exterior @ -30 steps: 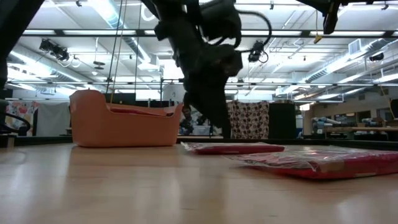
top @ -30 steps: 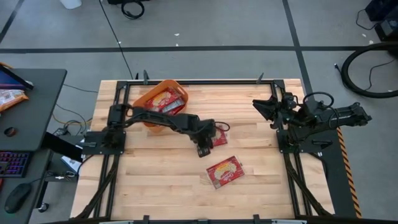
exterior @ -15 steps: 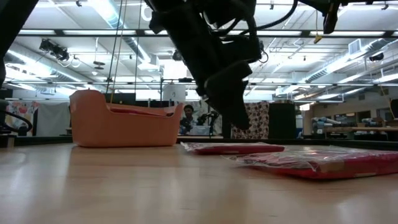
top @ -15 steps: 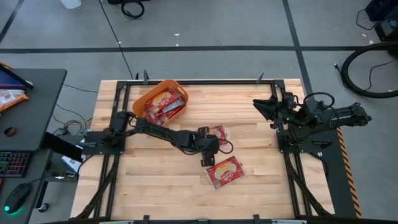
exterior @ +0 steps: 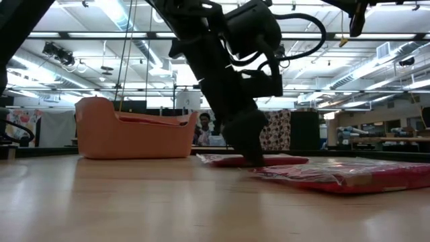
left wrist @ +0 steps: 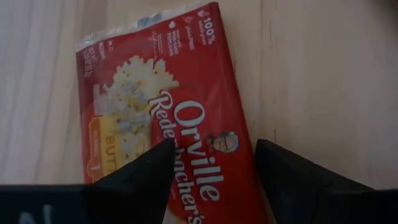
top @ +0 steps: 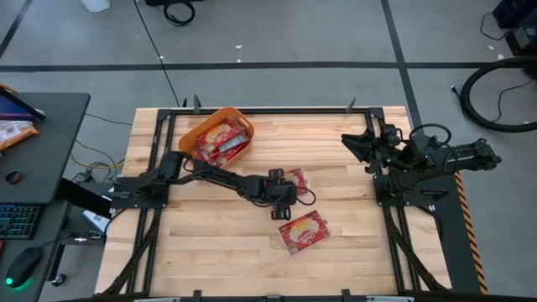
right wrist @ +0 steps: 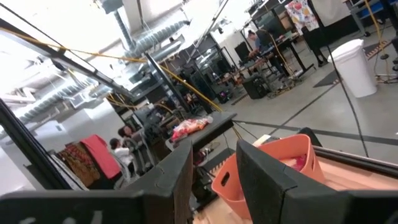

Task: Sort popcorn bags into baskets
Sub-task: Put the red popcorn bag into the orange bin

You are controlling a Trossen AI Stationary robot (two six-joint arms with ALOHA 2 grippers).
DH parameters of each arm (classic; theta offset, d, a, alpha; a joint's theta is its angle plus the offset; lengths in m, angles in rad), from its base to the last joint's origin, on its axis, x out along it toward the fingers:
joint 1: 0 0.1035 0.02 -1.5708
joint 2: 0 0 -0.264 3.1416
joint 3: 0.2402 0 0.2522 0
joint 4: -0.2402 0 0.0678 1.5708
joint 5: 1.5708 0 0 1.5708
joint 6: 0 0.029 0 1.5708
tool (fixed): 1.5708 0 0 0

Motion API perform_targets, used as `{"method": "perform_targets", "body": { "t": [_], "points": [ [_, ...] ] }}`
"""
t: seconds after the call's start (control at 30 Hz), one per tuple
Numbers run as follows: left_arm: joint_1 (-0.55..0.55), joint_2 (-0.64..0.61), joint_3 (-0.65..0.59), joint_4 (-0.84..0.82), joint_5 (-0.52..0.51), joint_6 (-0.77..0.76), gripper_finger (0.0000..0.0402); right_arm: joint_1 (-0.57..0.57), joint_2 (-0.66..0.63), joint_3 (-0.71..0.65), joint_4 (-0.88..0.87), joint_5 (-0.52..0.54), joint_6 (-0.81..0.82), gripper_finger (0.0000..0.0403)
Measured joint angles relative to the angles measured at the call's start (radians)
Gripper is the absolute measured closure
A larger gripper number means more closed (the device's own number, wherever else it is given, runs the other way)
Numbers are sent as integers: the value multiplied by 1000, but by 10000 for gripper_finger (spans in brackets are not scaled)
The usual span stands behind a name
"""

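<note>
Popcorn bag (top: 293,180) at frame center lay flat; left gripper (top: 284,195) reached low over it, jaws spread wide astride. Right gripper (top: 351,144), folded at right, jaws narrowly parted.

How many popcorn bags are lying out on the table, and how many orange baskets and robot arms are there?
Popcorn bags lying on the table: 2 (one under the left gripper, one nearer the front edge)
Orange baskets: 1, with more bags inside that overlap too much to count
Robot arms: 2, the right gripper waiting at its side
Total: 5
</note>
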Motion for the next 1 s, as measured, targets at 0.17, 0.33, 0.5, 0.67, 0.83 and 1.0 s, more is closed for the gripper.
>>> {"method": "perform_targets", "body": {
  "t": [0.17, 0.33, 0.5, 0.67, 0.83, 1.0],
  "points": [
    [-1, 9, 3, -32, -27, 9, 205, 0, -6, 0, 5, -1, 1, 273],
    [0, 10, 2, -71, -47, 17, 296, 0, -10, 0, 6, -1, 0, 273],
    [3, -17, -2, -105, -43, 16, 381, 0, -10, 0, 5, -1, -5, 273],
    [20, -79, -6, -178, -36, 14, 380, 0, -9, 0, 1, 0, -28, 273],
    [52, -196, -3, -319, -11, -30, 381, 0, -9, 0, 0, 0, -52, 273],
    [84, -354, -2, -446, 18, -159, 381, 0, -9, 0, -2, 17, -97, 273]
  ]
}}
